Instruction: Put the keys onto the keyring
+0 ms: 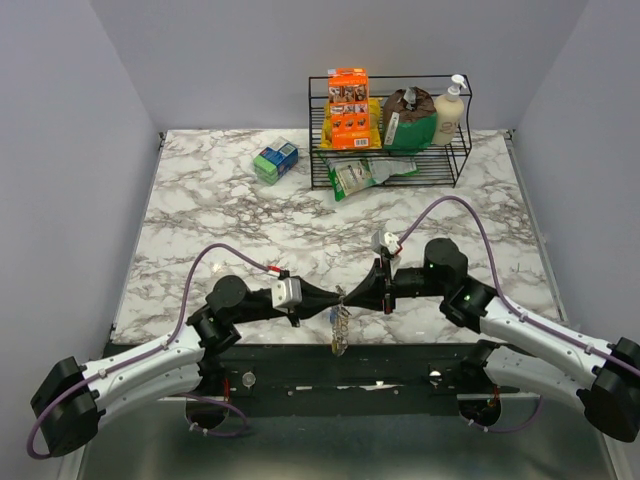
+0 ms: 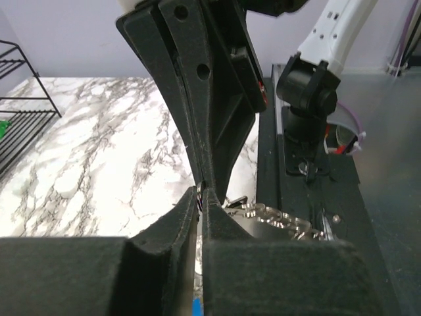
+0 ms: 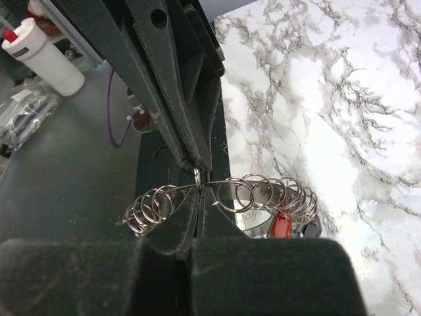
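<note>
table [image 1: 200, 200]: white marble, wire rack [image 1: 322, 150] of groceries at far right, small box [image 1: 275, 160] far centre; nothing of the task out there.
left arm [image 1: 150, 375] and right arm [image 1: 540, 330] reach in from their own sides and meet tip to tip over the near edge, centre.
left pincer [image 2: 200, 195]: fingers all but together, a thin slit between them, the wire sitting at the tips; reads as pinching it, how firmly I can't tell.
right pincer [image 3: 198, 187]: pressed together, nipping the same wire right against the left tips.
keyring [image 3: 289, 194]: held in the air between the two, not on the table; long axis runs near-far, square to the line of the arms; coils spill both ways from the pinch.
keys: red head [image 3: 281, 226] and black head [image 3: 312, 228] hang under the far-side coils; a speck of blue shows low in the left wrist view.
key relation: both pincers sit on one spot at mid-loop, neither nearer; the loaded end lies to the far side; whichever lets go, the other carries it; no loose key shows on the table, so probably near done.
</note>
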`<move>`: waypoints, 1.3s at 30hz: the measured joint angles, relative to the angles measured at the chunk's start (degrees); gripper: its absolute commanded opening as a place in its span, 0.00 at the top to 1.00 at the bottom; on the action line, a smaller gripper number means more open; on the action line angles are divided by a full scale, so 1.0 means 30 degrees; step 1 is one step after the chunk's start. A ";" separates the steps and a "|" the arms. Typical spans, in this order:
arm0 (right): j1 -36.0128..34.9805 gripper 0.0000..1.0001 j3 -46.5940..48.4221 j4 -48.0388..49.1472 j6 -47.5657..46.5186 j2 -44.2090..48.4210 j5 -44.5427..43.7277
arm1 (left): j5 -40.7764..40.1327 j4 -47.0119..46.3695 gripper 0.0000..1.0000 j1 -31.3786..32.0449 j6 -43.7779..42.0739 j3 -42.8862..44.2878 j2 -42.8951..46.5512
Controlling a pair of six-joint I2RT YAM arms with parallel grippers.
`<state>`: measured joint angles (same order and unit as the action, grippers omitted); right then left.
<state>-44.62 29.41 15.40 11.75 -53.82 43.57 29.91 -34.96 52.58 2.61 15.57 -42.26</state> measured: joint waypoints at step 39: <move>0.0036 0.99 0.2025 -0.7322 -0.3461 -0.0189 -0.1122 | 0.0561 1.6058 0.44 0.0022 -0.3818 0.9821 -0.5646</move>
<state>-44.51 35.48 -6.57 1.37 -54.39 40.21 31.59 13.21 52.64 -8.84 45.04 -59.20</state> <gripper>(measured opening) 0.011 0.622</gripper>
